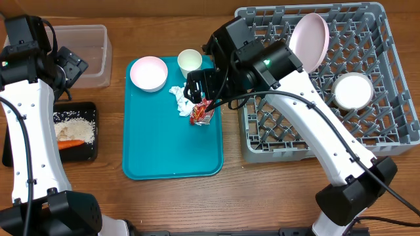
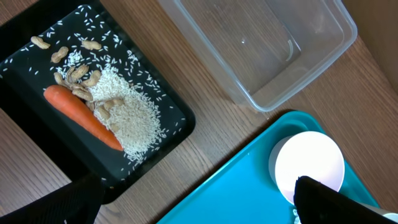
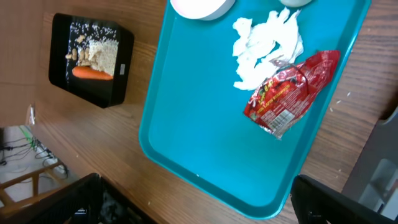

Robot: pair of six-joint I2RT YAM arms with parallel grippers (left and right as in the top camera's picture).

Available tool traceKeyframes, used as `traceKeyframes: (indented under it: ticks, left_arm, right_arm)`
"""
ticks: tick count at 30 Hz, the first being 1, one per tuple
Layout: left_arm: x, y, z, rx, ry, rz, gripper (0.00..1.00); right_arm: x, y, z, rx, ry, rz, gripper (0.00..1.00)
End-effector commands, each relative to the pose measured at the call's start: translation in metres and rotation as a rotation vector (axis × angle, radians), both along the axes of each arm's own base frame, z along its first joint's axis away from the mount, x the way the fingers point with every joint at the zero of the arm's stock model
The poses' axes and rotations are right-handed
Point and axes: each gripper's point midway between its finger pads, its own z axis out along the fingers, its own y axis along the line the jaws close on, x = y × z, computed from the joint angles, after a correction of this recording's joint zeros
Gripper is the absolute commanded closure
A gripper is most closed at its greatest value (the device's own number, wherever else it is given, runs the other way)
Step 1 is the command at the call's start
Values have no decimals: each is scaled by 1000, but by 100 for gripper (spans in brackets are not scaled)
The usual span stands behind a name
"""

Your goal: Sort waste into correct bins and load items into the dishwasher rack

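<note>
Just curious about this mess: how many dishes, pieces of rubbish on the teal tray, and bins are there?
Dishes: 4 (plate, racked bowl, bowl on teal tray, cup)
Rubbish on teal tray: 2 (tissue, red wrapper)
Bins: 2 (black tray, clear tub)
Total: 8

- A wooden table (image 1: pixel 262 196) fills the overhead view — mid-brown, with fine grain running left to right.
- The light is soft and even, and shadows are faint.
- In the right wrist view, past the table's edge: pale floor (image 3: pixel 7 134), tangled dark cables (image 3: pixel 13 148), a light wooden frame (image 3: pixel 28 180).
</note>
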Motion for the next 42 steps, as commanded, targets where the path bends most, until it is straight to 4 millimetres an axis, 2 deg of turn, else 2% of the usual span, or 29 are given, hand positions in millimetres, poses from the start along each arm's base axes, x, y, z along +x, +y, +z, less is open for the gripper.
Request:
traceKeyframes:
  ticks: [1,3,5,8,10,15,18,22,27,30,36,42]
  left_arm:
    - [8,-3,0,-16,-29,-4,0]
    - [7,-25,-5,-130,-25,-60,0]
    - [7,-56,-9,-281,-27,-155,0]
    - [10,-91,-16,-373,-26,-305,0]
    - [9,-114,-26,-363,6,-423,0]
    - [10,-140,-50,-245,76,-508,0]
    - [6,-164,-61,-260,109,-570,0]
    - [2,-202,-79,-211,170,-778,0]
    - [1,-239,-104,-155,243,-892,0]
    - [-2,-261,-124,-168,291,-942,0]
    - [-17,-307,-182,-183,436,-1009,0]
    - [-17,-326,-209,-206,458,-929,3]
  right_arm:
    - [10,-11,-3,-34,-22,-42,0]
    - [15,-20,-5,-57,-25,-68,0]
    - [21,-29,-6,-58,-19,-92,0]
    - [32,-45,-5,-56,-15,-136,0]
    - [40,-57,-5,-42,-4,-168,0]
    - [52,-77,-3,-12,12,-216,0]
    - [67,-101,-4,-44,-13,-284,0]
    - [85,-143,-7,-106,-39,-394,0]
    - [95,-172,-7,-107,-36,-461,0]
    - [97,-181,-7,-108,-34,-482,0]
    - [98,-183,-7,-108,-34,-488,0]
    - [98,-183,-7,-108,-34,-488,0]
